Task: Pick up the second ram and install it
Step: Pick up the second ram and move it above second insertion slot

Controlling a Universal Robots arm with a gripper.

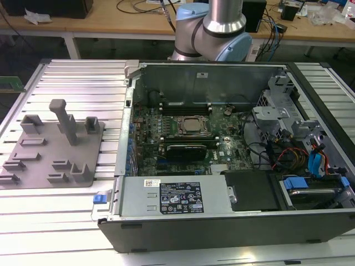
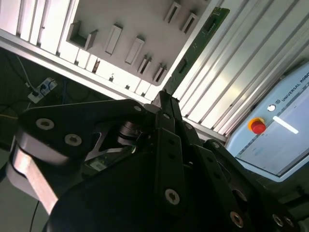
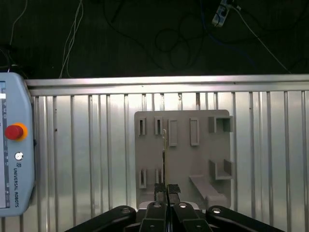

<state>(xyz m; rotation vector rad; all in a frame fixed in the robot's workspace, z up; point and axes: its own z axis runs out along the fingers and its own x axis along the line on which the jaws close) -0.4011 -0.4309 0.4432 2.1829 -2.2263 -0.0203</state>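
The second ram [image 2: 193, 50] is gripped in the pincer [image 2: 164, 96], whose dark fingers [image 2: 166, 125] are clenched on one end of it. The rest of the green stick is seen reaching straight out from the fingertips in the second wrist view. In the first wrist view the second ram [image 3: 164, 154] is seen edge-on as a thin line rising from the pincer [image 3: 167, 188], with one finger pressed to each face.

The held stick is seen from above against the grey fixture plate [image 3: 183, 164], beside two of its narrow slots. The free end is well clear of the plate. In the second wrist view the plate [image 2: 135, 19] is seen beyond the stick, and the stick's far end is seen against the ribbed bench [image 2: 251, 48] beside it.

In the exterior view the fixture plate [image 1: 55, 149] lies on the bench [image 1: 83, 72] near the edge at the exterior view's left. An open computer case [image 1: 222, 221] is set beside the plate toward the exterior view's right, with its motherboard [image 1: 188, 127] exposed. The base of the arm [image 1: 213, 27] is seen behind the case at the far edge.

A pale teach pendant [image 3: 14, 183] with a red button [image 3: 14, 131] is seen near the bench edge in the first wrist view, well apart from the plate. Past that edge, dark floor and cables [image 3: 183, 34] are seen.
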